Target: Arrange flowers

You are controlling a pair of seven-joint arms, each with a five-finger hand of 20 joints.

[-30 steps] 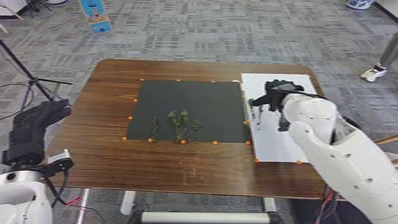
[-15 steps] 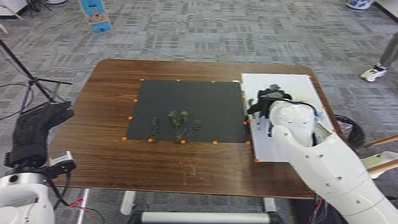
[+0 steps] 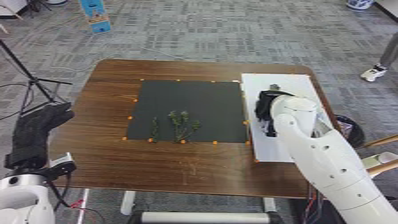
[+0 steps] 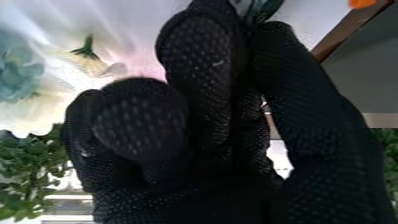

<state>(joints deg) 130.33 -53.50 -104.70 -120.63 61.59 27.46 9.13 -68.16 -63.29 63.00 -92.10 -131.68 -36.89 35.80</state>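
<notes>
In the head view, my right hand (image 3: 266, 109) is low over the white board (image 3: 289, 151) on the right of the table. A small greyish thing (image 3: 274, 87) shows just beyond it. The right wrist view shows my right hand (image 4: 209, 75) with its fingertips and thumb together, pinching a dark green stem (image 4: 259, 9). Pale flowers (image 4: 84, 65) with green leaves (image 4: 27, 162) are beside it. Green sprigs (image 3: 180, 125) lie on the near part of the dark mat (image 3: 187, 95). My left hand (image 3: 37, 124) is mostly closed beyond the table's left edge.
Orange markers (image 3: 131, 118) line the dark mat's edges. Brown tabletop (image 3: 178, 172) extends in front of the mat and along its left side. A dark round container (image 3: 349, 131) stands off the table's right edge, beside my right arm. A tripod (image 3: 33, 77) stands at the left.
My right hand has come down over the white board and turned, uncovering the greyish thing beyond it. My left hand is almost where it was.
</notes>
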